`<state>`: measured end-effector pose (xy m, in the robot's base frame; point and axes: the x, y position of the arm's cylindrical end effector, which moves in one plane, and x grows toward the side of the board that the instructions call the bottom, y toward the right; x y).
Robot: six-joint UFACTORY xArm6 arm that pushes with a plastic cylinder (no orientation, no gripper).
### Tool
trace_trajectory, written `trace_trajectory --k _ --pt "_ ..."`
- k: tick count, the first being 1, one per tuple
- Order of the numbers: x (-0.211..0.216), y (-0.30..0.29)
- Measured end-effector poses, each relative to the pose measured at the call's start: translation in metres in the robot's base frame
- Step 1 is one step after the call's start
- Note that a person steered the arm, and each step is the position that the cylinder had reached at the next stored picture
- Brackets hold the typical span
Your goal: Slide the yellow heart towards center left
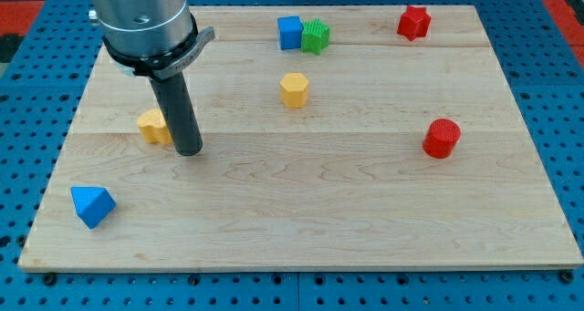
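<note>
The yellow heart (151, 126) lies on the wooden board (301, 220) at the view's centre left, partly hidden behind my rod. My tip (188, 151) rests on the board right beside the heart's right side, touching or nearly touching it. A yellow hexagon block (294, 89) sits near the board's upper middle.
A blue cube (289, 32) and a green block (316, 36) sit side by side at the top middle. A red star-like block (413, 22) is at the top right, a red cylinder (442, 138) at the right, a blue triangular block (92, 205) at the bottom left.
</note>
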<state>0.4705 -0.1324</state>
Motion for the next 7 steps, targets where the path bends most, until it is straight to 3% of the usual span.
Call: trace_trajectory --k 1,4,7 --pt "0.000 -0.034" --pt "-0.031 -0.043" --pt "-0.043 0.005"
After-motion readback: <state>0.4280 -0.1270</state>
